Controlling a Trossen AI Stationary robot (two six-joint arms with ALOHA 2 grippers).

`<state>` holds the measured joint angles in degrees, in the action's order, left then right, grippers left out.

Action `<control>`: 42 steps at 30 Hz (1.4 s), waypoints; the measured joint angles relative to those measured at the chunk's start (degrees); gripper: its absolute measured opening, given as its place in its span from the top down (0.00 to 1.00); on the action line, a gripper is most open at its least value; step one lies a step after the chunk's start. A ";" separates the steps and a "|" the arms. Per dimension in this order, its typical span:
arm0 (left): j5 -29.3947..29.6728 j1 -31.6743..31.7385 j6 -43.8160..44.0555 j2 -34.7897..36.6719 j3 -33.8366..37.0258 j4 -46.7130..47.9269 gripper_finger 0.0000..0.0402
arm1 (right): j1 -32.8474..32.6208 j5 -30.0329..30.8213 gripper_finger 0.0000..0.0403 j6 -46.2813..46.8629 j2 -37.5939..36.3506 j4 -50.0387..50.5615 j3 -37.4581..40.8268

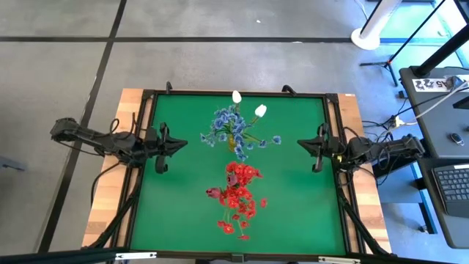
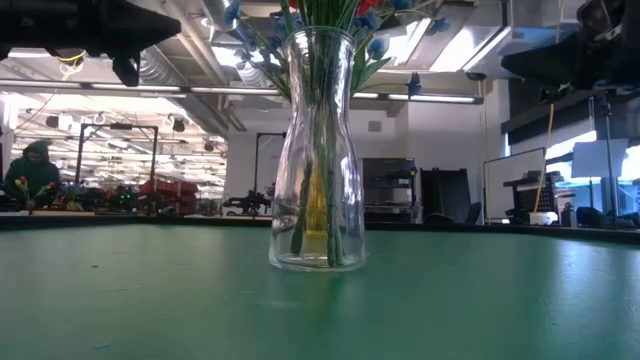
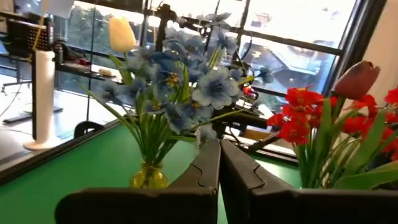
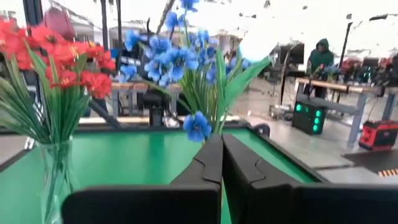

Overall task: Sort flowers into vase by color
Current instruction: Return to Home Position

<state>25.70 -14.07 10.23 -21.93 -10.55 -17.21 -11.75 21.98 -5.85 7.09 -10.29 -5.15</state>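
Note:
Two vases stand on the green table (image 1: 183, 213). The far one, yellowish (image 3: 148, 177), holds blue flowers (image 1: 233, 132) and two white buds (image 1: 237, 96). The nearer one, clear glass (image 2: 318, 150), holds red flowers (image 1: 239, 192) and two dark pink buds (image 3: 356, 79). My left gripper (image 1: 183, 144) hangs at the table's left edge, shut and empty, pointing level at the vases. My right gripper (image 1: 300, 144) hangs at the right edge, also shut and empty. The wrist views show each pair of fingers closed together, left (image 3: 219, 146) and right (image 4: 222, 140).
A black frame (image 1: 234, 94) runs round the green mat on a wooden table. Open green surface lies between each gripper and the vases. Beyond the table, a desk with a laptop (image 1: 454, 183) stands to the right, and a person in green (image 4: 321, 56) sits far off.

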 joint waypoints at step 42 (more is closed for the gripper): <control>-28.35 26.49 2.94 6.59 10.15 4.83 1.00 | 0.13 -3.35 1.00 0.81 -6.84 6.54 4.53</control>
<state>-2.65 12.43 13.17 -15.34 -0.40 -12.38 -11.62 18.63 -5.04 0.25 -3.74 -0.62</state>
